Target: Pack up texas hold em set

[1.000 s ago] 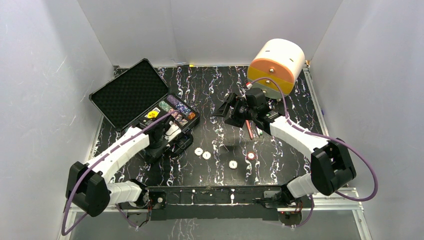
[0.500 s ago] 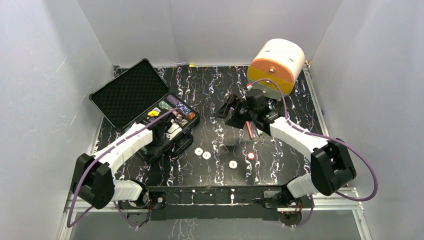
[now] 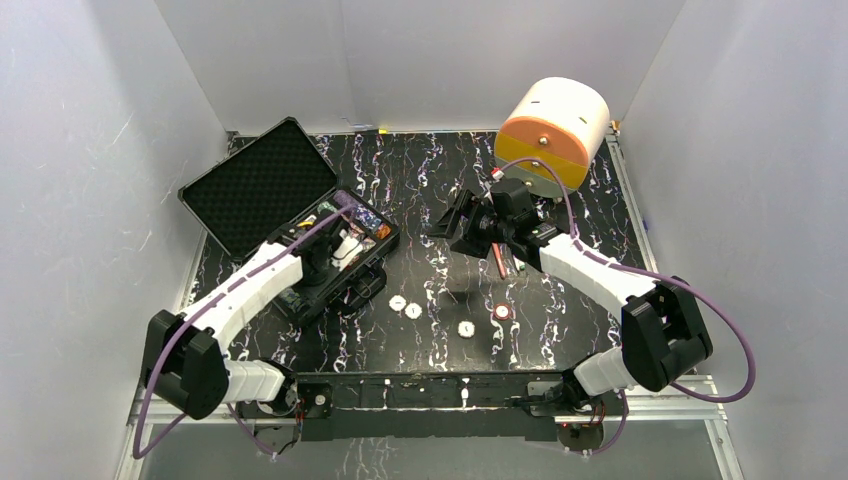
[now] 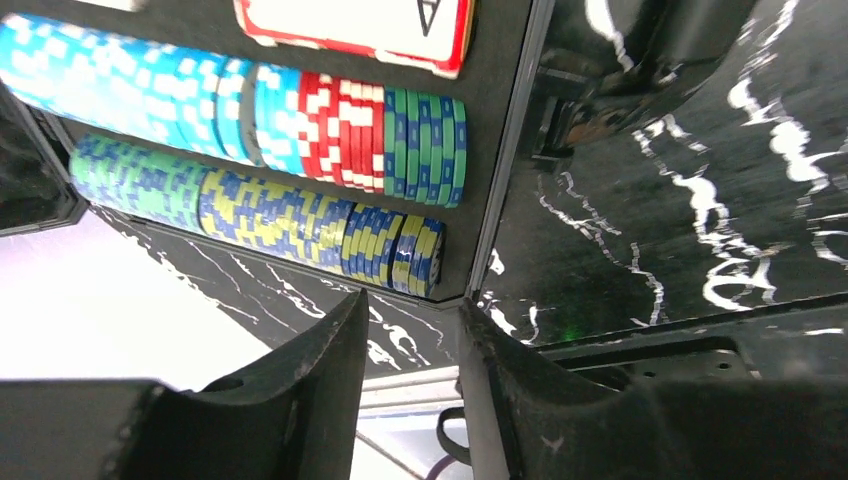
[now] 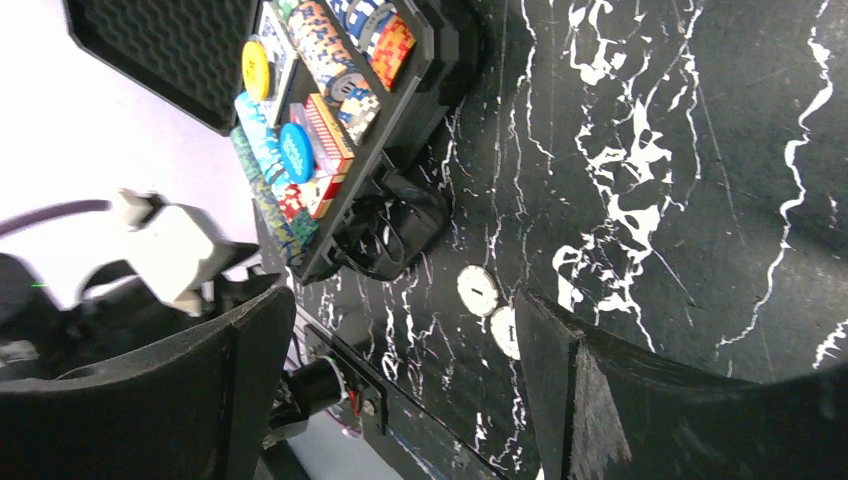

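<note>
Case [image 3: 255, 190] open at left rear of desk [image 3: 430, 170], chips [image 4: 300, 215] racked inside. Four round buttons [image 3: 466, 328] lie loose near the front; lid not shut. Left gripper [image 4: 412, 310] narrow, empty, over case; right gripper [image 5: 405, 295] wide, empty.

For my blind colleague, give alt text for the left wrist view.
Two rows of multicoloured poker chips stand on edge in the black case, a red-edged card above them. The left pincer, empty and open, frames the bottom.
</note>
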`<act>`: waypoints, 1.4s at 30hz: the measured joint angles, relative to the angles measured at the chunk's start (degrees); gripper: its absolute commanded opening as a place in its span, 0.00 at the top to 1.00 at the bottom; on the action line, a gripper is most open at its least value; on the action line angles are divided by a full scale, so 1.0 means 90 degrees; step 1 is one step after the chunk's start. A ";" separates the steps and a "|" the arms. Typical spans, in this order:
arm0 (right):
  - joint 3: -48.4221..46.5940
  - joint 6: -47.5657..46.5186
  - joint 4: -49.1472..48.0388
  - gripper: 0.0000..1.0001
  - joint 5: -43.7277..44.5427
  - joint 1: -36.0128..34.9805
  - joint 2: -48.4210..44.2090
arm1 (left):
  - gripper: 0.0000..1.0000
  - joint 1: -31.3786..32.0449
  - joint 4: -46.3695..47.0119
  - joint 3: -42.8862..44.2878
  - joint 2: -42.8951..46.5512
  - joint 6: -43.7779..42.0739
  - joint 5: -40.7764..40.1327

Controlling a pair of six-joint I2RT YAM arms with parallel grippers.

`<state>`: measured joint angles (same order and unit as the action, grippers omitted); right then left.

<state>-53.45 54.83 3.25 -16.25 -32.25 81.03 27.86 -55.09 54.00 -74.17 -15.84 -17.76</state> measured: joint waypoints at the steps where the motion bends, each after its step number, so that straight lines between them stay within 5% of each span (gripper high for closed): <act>1: -0.0002 -0.0056 0.0041 0.12 0.0002 0.0000 0.0000 | 0.56 0.0000 -0.0019 0.0119 0.0012 0.0039 0.0061; 8: -0.0517 -0.0894 0.1120 0.13 0.0619 -0.0134 0.0321 | 0.20 0.0002 0.0685 0.1367 0.0389 0.0889 0.0068; 16: -0.1501 -0.1982 0.2358 0.18 0.2038 -0.1654 0.1413 | 0.03 -0.0085 0.1943 0.1736 0.0857 0.2635 -0.0925; 26: -0.2628 -0.2664 0.3558 0.18 0.2875 -0.2807 0.2999 | 0.02 -0.0085 0.3247 0.1156 0.1868 0.3507 -0.0945; 33: -0.2086 -0.2108 0.4177 0.14 0.3730 -0.2781 0.2569 | 0.02 -0.0085 0.3548 0.0913 0.1999 0.3759 -0.0605; 42: -0.0755 -0.1506 0.4517 0.14 0.3553 -0.2618 0.1545 | 0.02 -0.0085 0.3585 0.0794 0.1834 0.3995 -0.0068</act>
<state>-60.25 41.28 43.90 15.73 -55.81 94.94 27.09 -22.83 61.14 -57.67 20.12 -18.37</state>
